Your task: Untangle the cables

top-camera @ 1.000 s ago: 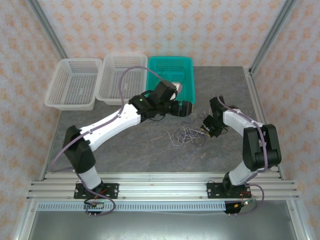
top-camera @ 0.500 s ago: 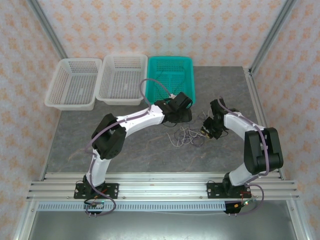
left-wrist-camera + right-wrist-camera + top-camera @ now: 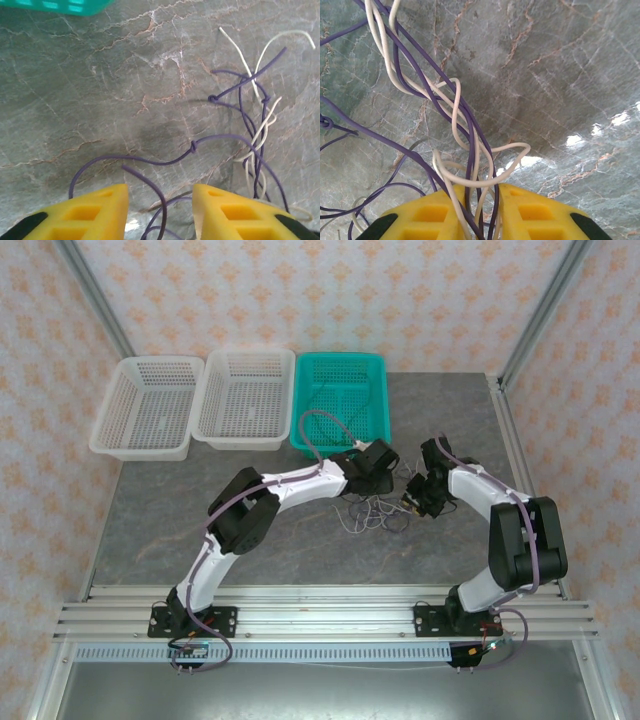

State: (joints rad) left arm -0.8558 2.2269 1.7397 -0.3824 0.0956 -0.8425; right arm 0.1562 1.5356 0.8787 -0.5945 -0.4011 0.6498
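Right gripper (image 3: pixel 480 194) pinches cables (image 3: pixel 372 510) mid-table, teal basket (image 3: pixel 340 357) apart.

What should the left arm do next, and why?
Probably lower the left gripper a little and close it on the purple strand lying between its open fingers. The right gripper is shut on the tangled purple and white cables, so a second grip would likely let the arms pull the strands apart.
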